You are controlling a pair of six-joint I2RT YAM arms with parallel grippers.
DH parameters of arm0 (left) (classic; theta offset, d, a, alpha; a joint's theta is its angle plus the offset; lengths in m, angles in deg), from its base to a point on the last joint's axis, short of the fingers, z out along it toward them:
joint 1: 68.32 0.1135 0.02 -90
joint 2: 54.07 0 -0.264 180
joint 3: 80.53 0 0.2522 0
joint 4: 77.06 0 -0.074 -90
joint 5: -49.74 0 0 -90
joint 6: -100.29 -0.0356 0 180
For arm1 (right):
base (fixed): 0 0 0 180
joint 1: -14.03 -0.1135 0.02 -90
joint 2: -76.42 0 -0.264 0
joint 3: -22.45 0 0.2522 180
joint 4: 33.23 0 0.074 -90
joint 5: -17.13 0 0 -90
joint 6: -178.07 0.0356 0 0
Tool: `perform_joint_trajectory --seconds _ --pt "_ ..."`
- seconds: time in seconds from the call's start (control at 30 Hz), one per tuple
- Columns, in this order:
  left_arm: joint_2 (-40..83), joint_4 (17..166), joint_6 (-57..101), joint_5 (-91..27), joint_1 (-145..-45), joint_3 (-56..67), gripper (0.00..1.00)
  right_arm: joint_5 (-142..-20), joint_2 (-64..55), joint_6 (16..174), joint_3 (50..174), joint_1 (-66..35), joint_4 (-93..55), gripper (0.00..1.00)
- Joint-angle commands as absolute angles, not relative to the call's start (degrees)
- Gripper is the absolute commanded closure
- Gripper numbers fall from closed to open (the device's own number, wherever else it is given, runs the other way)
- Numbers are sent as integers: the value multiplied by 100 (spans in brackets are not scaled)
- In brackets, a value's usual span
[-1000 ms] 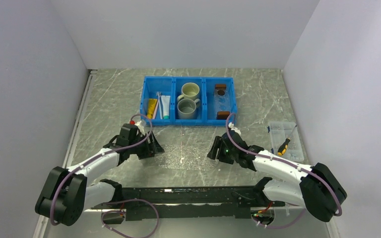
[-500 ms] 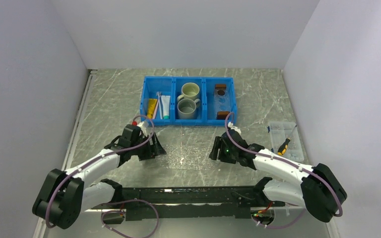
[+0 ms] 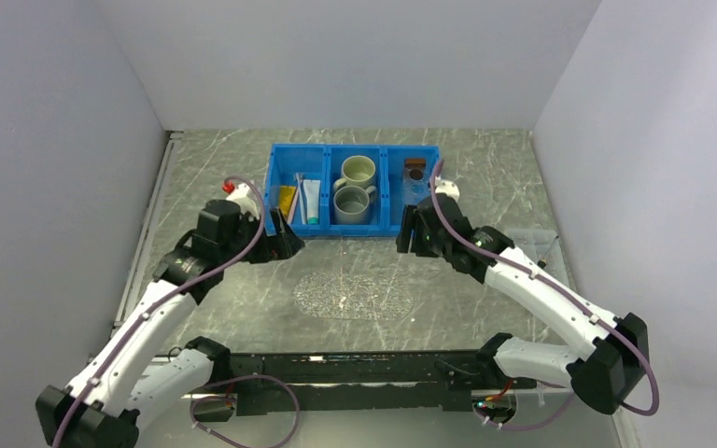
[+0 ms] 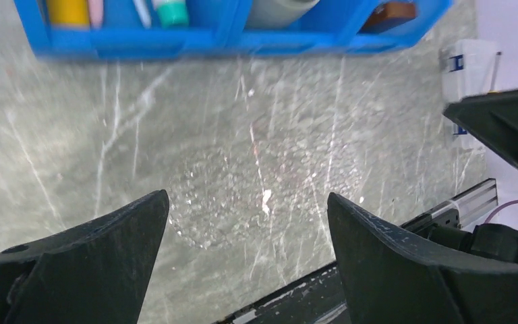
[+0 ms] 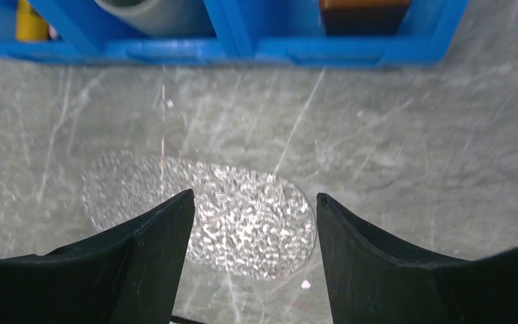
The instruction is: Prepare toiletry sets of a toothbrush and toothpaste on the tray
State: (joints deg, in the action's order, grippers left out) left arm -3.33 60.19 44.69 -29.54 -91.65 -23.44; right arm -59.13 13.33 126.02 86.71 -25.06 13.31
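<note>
Blue bin [image 3: 355, 230]; glittery clear tray [image 3: 355, 294]; yellow-orange toothpaste [image 3: 286, 197]; grey marbled table [image 3: 215, 177].

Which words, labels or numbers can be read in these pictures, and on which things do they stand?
None can be read.
The toothpaste tubes in the blue bin are too small for any print to show.
The clear box carries blue marks, too blurred to read.

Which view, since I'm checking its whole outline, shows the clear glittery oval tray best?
Top external: the tray appears whole and uncovered there, though faint. The right wrist view shows its glittery texture larger and sharper, but the right gripper covers its near edge. The left wrist view gives only a faint, blurred patch.
</note>
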Motion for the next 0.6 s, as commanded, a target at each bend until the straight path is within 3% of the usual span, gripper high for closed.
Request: perform_joint_trajectory --seconds 0.0,0.23,0.57 --pt "-599 5268 3567 -3106 -9174 -1432 5 -5478 899 11998 9668 -2296 1791 31" --pt "-933 4951 2700 -3228 -9178 -887 1 -5501 -223 11468 11412 -1886 2114 31" --pt "-1323 5407 2243 -3353 -9171 -1519 1 -5612 -1774 11113 12643 -1408 2122 39"
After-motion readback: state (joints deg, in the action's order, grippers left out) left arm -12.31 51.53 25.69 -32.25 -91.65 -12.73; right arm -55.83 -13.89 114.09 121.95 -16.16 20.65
